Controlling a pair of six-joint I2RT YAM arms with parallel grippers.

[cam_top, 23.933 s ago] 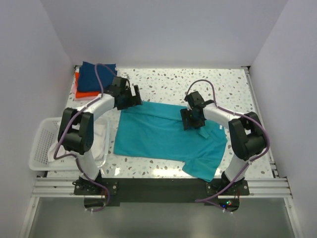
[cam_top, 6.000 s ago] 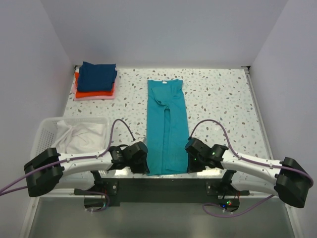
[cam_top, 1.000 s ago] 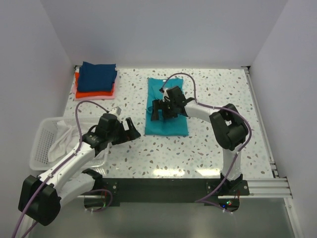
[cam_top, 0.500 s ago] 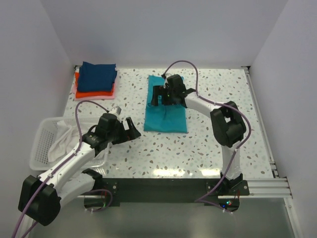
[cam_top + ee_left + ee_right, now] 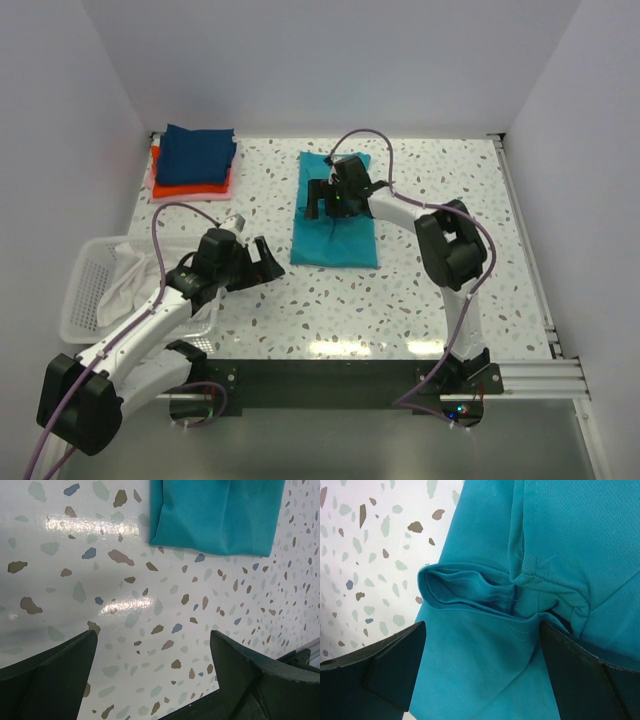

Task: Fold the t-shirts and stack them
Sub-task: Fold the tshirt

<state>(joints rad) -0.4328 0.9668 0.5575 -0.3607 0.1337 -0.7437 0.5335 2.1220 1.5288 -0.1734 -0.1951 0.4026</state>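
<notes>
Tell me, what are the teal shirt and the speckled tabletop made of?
The teal shirt looks like a thin matte sports knit: tiny mesh holes, stitched hems, soft creases. The tabletop looks like glossy terrazzo-pattern laminate or stone; lamp glare shows.

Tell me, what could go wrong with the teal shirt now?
1. The right gripper hangs open over a bunched wrinkle in the shirt; closing there might drag the fold crooked.
2. The stack sits away in the far left corner, so the shirt might flop open when carried there.
</notes>
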